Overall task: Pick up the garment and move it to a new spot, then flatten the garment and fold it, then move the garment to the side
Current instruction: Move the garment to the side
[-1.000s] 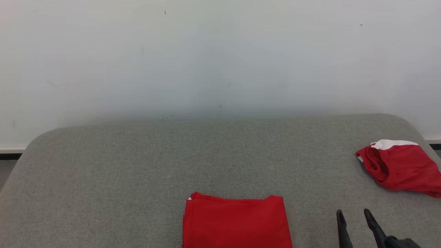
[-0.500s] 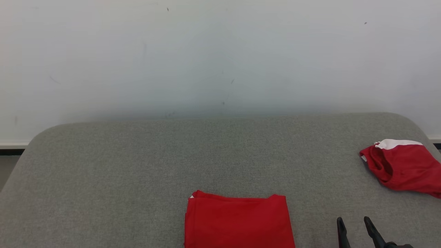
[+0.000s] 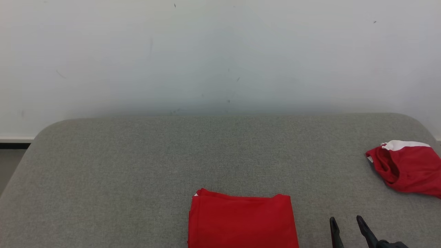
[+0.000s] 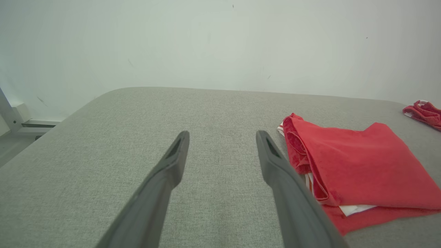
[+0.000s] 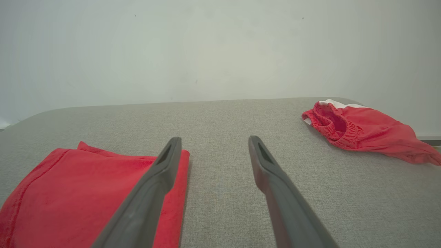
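A folded red garment (image 3: 243, 222) lies flat at the near middle of the grey padded table (image 3: 137, 165); it also shows in the left wrist view (image 4: 358, 168) and the right wrist view (image 5: 86, 199). My right gripper (image 3: 346, 224) stands open just right of it, nothing between its fingers. In its own view the right gripper (image 5: 212, 146) points over bare table, its left finger over the garment's edge. My left gripper (image 4: 222, 139) is open and empty, to the left of the garment.
A second red garment with a white band (image 3: 404, 167) lies crumpled at the table's right edge, also in the right wrist view (image 5: 358, 129). A pale wall (image 3: 220, 55) rises behind the table. The table's left corners are rounded.
The whole head view has shifted slightly right and up, so the camera moved. My right gripper sits a little lower and further left in the picture. Both garments lie as before.
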You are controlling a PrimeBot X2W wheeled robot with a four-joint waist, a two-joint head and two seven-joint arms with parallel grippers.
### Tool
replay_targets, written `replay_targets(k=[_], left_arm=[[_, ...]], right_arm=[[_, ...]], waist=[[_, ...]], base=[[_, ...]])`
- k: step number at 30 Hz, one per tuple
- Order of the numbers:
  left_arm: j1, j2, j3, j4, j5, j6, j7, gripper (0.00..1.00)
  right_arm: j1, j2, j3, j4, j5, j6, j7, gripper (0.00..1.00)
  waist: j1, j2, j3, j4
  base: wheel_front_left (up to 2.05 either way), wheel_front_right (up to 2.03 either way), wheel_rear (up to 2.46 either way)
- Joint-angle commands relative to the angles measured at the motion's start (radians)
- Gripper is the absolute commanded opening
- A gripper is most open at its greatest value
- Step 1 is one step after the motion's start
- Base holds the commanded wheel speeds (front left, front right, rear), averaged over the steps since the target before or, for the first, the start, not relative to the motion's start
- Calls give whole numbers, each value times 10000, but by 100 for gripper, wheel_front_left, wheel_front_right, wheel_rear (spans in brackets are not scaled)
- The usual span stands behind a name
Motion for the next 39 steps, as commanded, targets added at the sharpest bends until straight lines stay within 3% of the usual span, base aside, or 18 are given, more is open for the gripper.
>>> replay_targets(k=[1,5,9,14,20,27,39], left_arm=[[-14,-24,50,21,89,-11,-56,100],[-46,-74,73,21,155,-48,-56,100],[-155,-131,25,65,207,-87,-56,100],[-278,-149,-131,107,299,-214,-56,100],[-311,-198,-239,155,328,-283,-56,100],[-326,-257,-400,257,344,-387,-55,100],[-644,-319,-693,317,369,-538,-56,100]], right_arm=[[-101,-6,12,54,-63,-4,9,100],[-234,-15,-153,307,151,-5,498,100],[-1238,4,122,818,371,-2,2351,100],[-2107,-13,-231,1638,603,-2,4369,100],[-2619,-19,-478,2212,1001,0,6093,100],[-2517,-8,-390,2348,1356,0,7260,100],[-2849,-1,-640,3155,1503,0,7499,100]], waist=[[0,0,4,15],[0,0,25,51],[0,0,95,143],[0,0,190,460],[0,0,244,887],[0,0,315,1199],[0,0,709,1575]], base=[[0,0,0],[0,0,0],[0,0,0],[0,0,0],[0,0,0],[0,0,0],[0,0,0]])
